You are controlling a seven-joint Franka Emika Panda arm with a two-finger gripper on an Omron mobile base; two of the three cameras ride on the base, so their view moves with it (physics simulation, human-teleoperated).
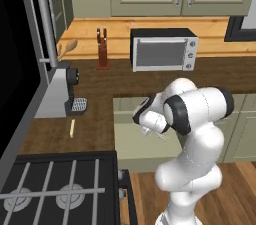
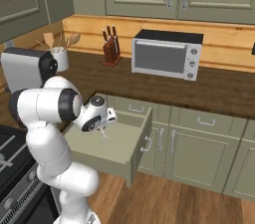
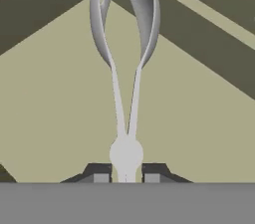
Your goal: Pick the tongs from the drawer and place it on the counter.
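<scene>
The thin silver tongs (image 3: 126,152) stick straight out from my gripper (image 3: 126,175), which is shut on their hinge end; the looped ends (image 3: 144,14) point away over the drawer floor (image 3: 50,118). Seen from the right base view, the gripper (image 2: 103,127) hangs above the open sage-green drawer (image 2: 142,141), and the tongs (image 2: 105,138) dangle just over its bottom. In the left base view my hand (image 1: 150,129) is over the same drawer (image 1: 127,141), with the tongs (image 1: 161,136) poking out. The dark brown counter (image 2: 149,86) runs behind the drawer.
On the counter (image 1: 125,81) stand a toaster oven (image 1: 164,49), a knife block (image 1: 102,51) and a grey coffee machine (image 1: 60,94). A short beige stick (image 1: 72,128) lies near the stove (image 1: 55,189). A cup of wooden spoons (image 2: 60,55) sits at the back.
</scene>
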